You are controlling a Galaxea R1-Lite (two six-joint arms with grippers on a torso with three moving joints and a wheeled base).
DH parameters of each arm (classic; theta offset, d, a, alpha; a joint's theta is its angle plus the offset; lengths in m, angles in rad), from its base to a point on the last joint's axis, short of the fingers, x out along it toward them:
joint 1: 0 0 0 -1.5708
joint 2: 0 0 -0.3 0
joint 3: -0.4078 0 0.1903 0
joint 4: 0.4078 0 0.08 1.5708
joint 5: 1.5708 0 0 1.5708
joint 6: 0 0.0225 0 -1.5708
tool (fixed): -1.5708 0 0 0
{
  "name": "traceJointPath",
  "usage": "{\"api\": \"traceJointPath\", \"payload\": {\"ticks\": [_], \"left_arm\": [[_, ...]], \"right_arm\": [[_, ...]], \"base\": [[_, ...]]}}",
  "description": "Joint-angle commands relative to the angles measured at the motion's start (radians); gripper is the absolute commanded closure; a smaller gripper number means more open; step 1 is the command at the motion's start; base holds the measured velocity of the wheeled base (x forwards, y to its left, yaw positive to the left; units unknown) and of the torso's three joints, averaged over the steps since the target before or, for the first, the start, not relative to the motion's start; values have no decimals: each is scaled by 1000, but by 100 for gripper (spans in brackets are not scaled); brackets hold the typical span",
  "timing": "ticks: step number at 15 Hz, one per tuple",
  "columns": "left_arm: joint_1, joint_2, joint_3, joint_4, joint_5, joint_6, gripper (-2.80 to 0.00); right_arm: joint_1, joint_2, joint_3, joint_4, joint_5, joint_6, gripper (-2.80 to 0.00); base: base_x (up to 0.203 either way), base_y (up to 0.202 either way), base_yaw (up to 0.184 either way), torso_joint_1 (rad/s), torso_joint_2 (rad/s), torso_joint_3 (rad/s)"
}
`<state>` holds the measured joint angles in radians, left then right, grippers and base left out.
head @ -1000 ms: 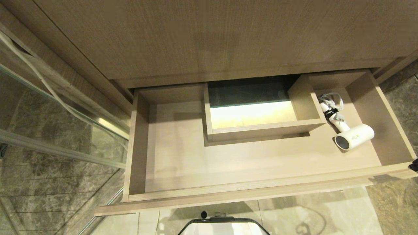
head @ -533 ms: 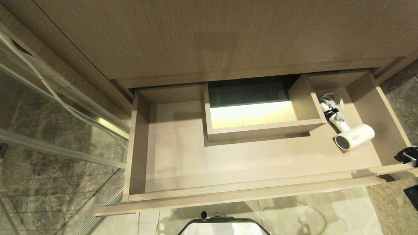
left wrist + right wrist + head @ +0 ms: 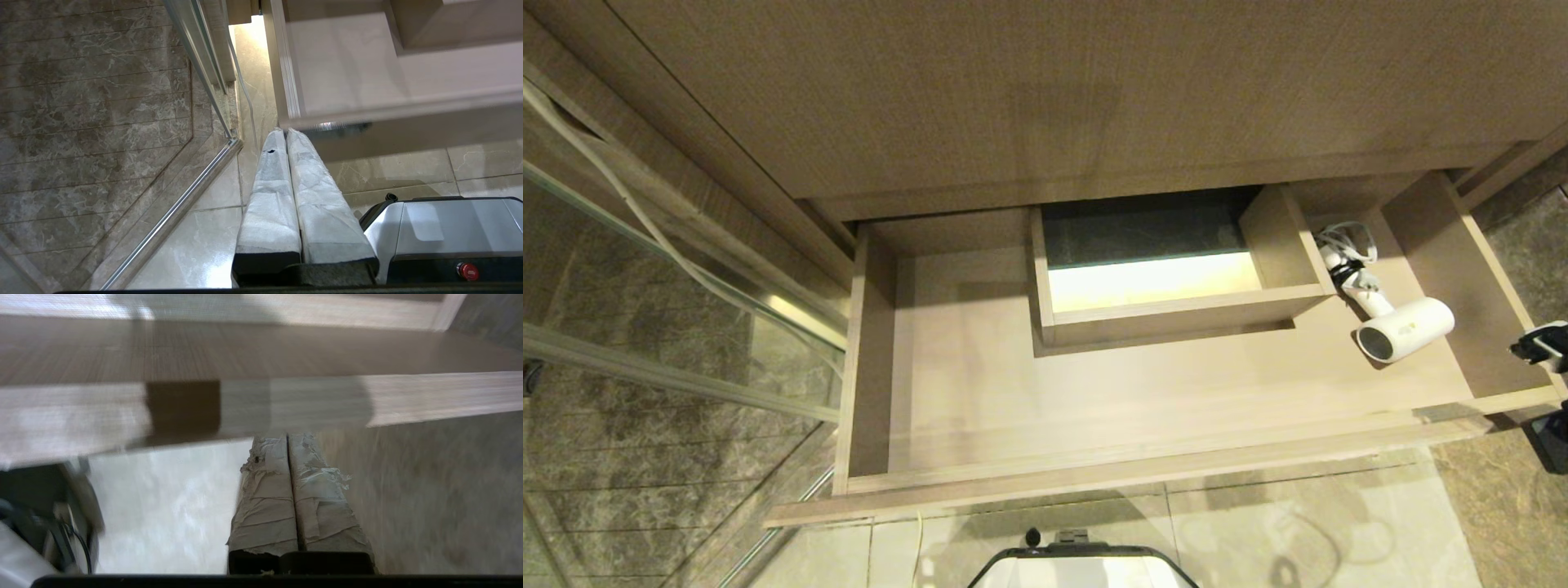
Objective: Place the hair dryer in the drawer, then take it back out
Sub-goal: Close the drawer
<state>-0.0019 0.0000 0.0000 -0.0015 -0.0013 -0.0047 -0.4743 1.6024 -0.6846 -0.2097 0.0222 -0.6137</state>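
The drawer [image 3: 1094, 478] stands pulled out, wide, shallow and of light wood. The small white hair dryer [image 3: 1405, 329] lies in its right end, dark round end towards the front and bundled cord towards the back. My right gripper [image 3: 1535, 347] is shut with nothing in it, at the right end of the drawer's front, to the right of the hair dryer. In the right wrist view its wrapped fingertips [image 3: 288, 437] sit against the drawer front [image 3: 286, 404]. My left gripper [image 3: 286, 131] is parked and shut, below the drawer's left front corner [image 3: 408, 110].
A boxed cut-out [image 3: 1168, 314] fills the drawer's middle back. A tall wood panel [image 3: 1054, 90] rises above the drawer. A glass shower door with a metal rail [image 3: 670, 376] stands on the left. My base [image 3: 1082, 567] is just in front, on the tiled floor.
My right gripper has come into view at the right edge and moved down and across to the drawer front's right end. The drawer, with the hair dryer in it, has slid a little inward.
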Motion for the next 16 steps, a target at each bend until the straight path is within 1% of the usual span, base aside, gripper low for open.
{"api": "traceJointPath", "payload": {"ticks": [1, 2, 3, 4, 5, 6, 7, 11, 13, 16], "left_arm": [[0, 0, 0, 0, 0, 0, 0], [0, 0, 0, 0, 0, 0, 0], [0, 0, 1, 0, 0, 0, 0], [0, 0, 0, 0, 0, 0, 0], [0, 0, 2, 0, 0, 0, 0], [0, 0, 0, 0, 0, 0, 0], [0, 0, 2, 0, 0, -1, 0], [0, 0, 2, 0, 0, -1, 0], [0, 0, 0, 0, 0, 0, 0], [0, 0, 0, 0, 0, 0, 0]], "right_arm": [[2, -43, -35, -132, 80, 9, 0], [2, -43, -41, -144, 92, 17, 0], [3, -35, -71, -215, 135, 38, 0], [6, -16, -121, -354, 174, 66, 0], [8, 14, -172, -447, 201, 90, 0], [8, 37, -201, -495, 215, 104, 0], [7, 37, -201, -499, 218, 107, 0], [5, -40, -122, -495, 216, 107, 0], [5, -91, -82, -475, 217, 107, 0], [5, -117, -42, -461, 214, 106, 0]], "base": [[0, 0, 0, 0, 0, 0], [0, 0, 0, 0, 0, 0], [0, 0, 0, 0, 0, 0], [0, 0, 0, 0, 0, 0], [0, 0, 0, 0, 0, 0], [0, 0, 0, 0, 0, 0], [0, 0, 0, 0, 0, 0], [0, 0, 0, 0, 0, 0], [0, 0, 0, 0, 0, 0], [0, 0, 0, 0, 0, 0]]}}
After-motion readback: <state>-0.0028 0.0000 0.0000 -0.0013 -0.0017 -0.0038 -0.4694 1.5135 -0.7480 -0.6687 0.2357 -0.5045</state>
